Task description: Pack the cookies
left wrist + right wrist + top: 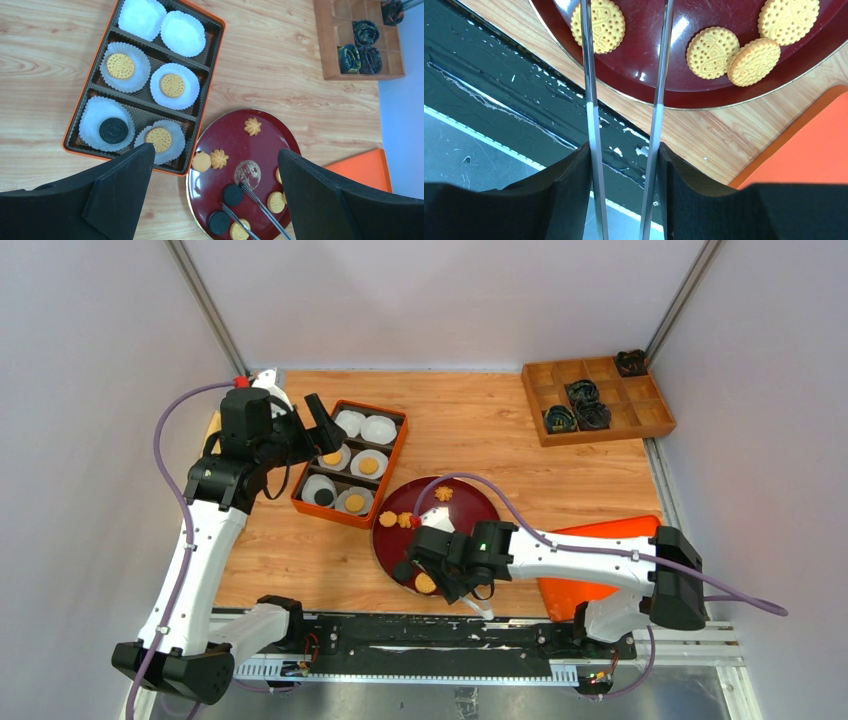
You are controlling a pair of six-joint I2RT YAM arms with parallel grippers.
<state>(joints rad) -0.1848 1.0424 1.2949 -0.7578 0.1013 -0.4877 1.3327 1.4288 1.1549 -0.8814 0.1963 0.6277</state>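
Note:
The cookies lie in two places. On the dark red plate [265, 145] are flower-shaped ones [252, 126], golden round ones [713, 52] and two black ones [219, 221]. In the orange tray [216, 60], white paper cups hold three golden cookies [172, 85] and a black one [113, 130]. My right gripper [624, 147] is shut on metal tongs [591, 100] over the plate's near side. The tong tips stand apart on either side of a black cookie [232, 194]. My left gripper [212, 150] hangs open and empty, high above the tray and plate.
Two empty paper cups [142, 17] fill the tray's far row. A wooden compartment box [598, 398] with black coiled rings sits at the back right. A flat orange panel [600, 540] lies under the right arm. A black strip [524, 95] runs along the table's near edge.

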